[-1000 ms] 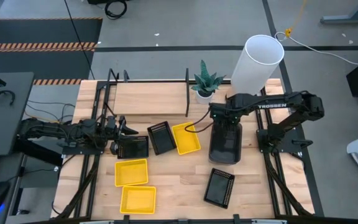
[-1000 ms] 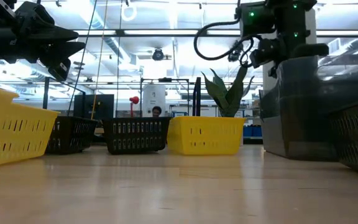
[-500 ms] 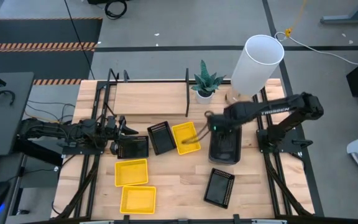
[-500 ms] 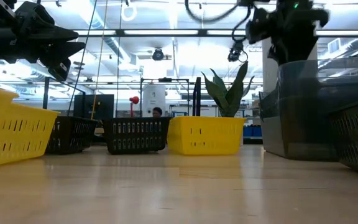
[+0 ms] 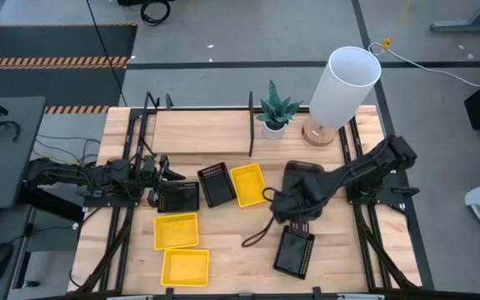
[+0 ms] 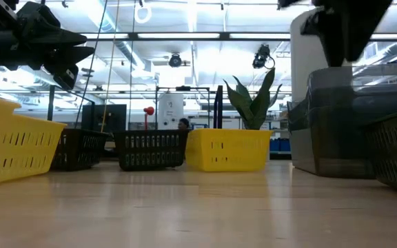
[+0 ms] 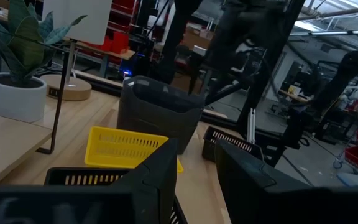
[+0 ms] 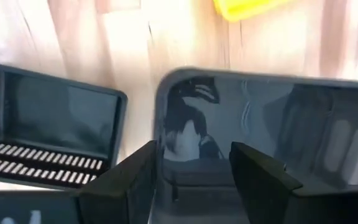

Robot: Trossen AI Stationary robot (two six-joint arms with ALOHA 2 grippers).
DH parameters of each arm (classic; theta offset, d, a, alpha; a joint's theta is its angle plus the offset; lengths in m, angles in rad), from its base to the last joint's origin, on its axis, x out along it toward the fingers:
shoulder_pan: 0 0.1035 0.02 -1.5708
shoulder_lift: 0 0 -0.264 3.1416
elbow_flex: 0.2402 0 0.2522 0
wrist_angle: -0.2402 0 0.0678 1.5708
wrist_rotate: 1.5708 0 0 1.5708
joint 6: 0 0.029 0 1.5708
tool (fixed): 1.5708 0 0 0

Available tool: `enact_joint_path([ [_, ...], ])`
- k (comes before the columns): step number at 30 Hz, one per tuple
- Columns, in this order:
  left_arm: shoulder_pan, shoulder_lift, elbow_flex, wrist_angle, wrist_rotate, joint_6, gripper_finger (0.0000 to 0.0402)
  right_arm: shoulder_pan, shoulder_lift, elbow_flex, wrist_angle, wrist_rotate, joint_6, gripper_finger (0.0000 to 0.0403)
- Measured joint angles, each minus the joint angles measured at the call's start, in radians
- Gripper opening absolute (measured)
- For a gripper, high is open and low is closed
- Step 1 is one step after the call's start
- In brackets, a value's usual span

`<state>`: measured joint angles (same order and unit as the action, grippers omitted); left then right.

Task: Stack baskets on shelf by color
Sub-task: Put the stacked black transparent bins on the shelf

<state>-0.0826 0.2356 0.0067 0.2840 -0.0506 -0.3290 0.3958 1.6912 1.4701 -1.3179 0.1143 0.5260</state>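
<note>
Right claw [image 5: 288, 208] is hovering over the near end of the smooth dark grey rounded plastic basket stack [image 5: 300, 190] mid-table, fingers spread, holding nothing (black mesh basket [image 5: 294, 250] lying just beside). Left claw [image 5: 162, 172] is waiting, parted and empty, above another black mesh-sided basket [image 5: 178, 197]. Light-wood shelf [image 5: 202, 132] is sitting bare behind.

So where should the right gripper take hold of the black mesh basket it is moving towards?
Probably the rim of the black mesh basket, from straight above. The right gripper is open and moving towards it. The basket sits upright and open-topped, and a thin upright rim suits a pinch. The grey basket stack lies beside it, so stay clear of that.
</note>
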Motion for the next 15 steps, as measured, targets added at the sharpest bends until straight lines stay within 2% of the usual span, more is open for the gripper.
enact_joint_path([
  [6,0.0,0.0,0.0,0.0,0.0,0.0,0.0117,0.035,0.065,0.105,-0.024,0.021,0.022,0.0206],
  [15,0.0,0.0,0.0,0.0,0.0,0.0,0.0117,0.064,0.085,0.024,-0.037,0.015,0.092,0.0205],
])
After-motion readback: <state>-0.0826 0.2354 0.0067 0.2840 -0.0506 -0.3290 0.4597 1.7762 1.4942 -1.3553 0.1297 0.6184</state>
